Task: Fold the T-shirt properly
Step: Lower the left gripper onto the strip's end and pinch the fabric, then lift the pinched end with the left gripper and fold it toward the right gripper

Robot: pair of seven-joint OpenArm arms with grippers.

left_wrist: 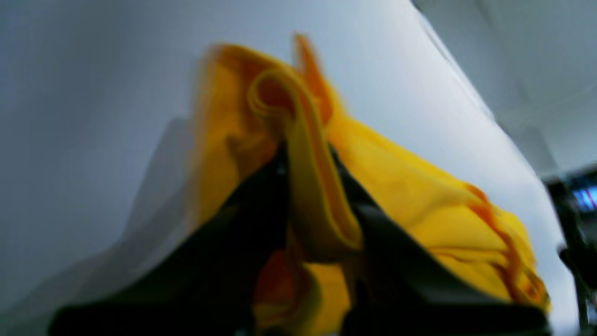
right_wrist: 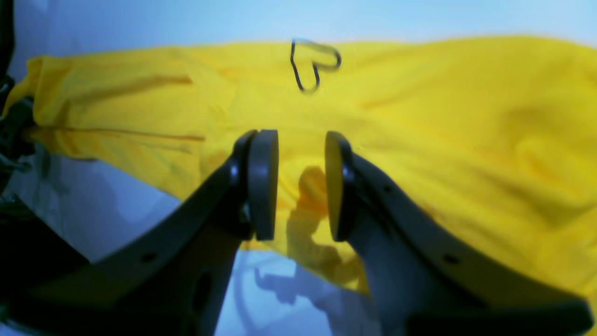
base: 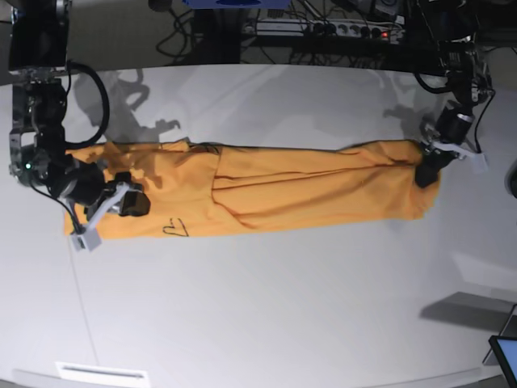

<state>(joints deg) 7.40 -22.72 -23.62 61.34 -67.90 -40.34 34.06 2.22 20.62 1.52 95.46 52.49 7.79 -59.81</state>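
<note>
The orange-yellow T-shirt lies as a long, narrow band across the white table. At its right end in the base view, my left gripper is shut on a bunched fold of the T-shirt. In the left wrist view, the dark fingers pinch that fold, and my left gripper holds it raised. My right gripper is over the shirt's left end. In the right wrist view my right gripper is open, with only flat T-shirt behind the gap. A dark heart outline is marked on the cloth.
A power strip and cables run along the table's far edge. A screen corner shows at the bottom right. A white label sits near the front edge. The table's edge runs close to the held end.
</note>
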